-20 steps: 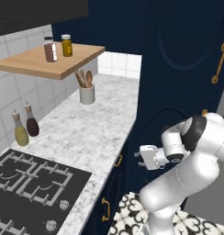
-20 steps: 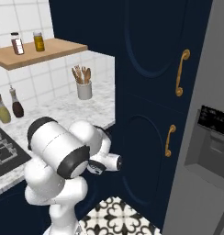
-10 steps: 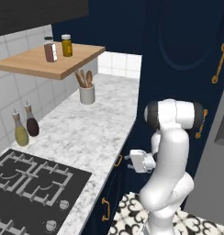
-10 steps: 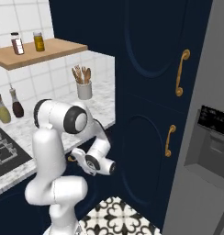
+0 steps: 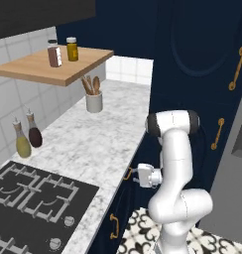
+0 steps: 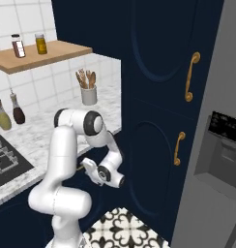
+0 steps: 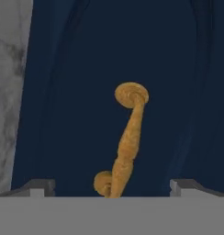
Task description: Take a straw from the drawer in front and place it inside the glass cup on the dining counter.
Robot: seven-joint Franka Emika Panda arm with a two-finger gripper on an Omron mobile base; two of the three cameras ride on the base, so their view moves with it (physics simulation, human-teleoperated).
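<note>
The drawer [image 7: 63, 114] is a dark navy front under the marble worktop, shut, with a small curved brass handle [image 7: 127, 137] standing close before the hand. My gripper [image 7: 111, 187] is open, its fingertips [image 7: 40, 186] set on either side of the handle's lower end without touching it. In the left base view the gripper [image 5: 137, 173] points at the drawer handle [image 5: 128, 173] just under the worktop edge; in the right base view the gripper [image 6: 85, 167] sits low by the cabinet front. The straw, the glass cup and the dining counter are out of view.
A black gas hob [image 5: 29, 198] is set into the marble worktop [image 5: 93, 144]. On it stand two bottles [image 5: 26, 139] and a utensil pot [image 5: 93, 101], under a wooden shelf [image 5: 58, 67]. Tall navy cupboard doors [image 6: 158, 97] and a grey fridge [image 6: 221, 155] stand to the right.
The arm has unfolded and straightened upright, and the hand has swung down and in toward the drawer handle. The jaws stayed open throughout.
</note>
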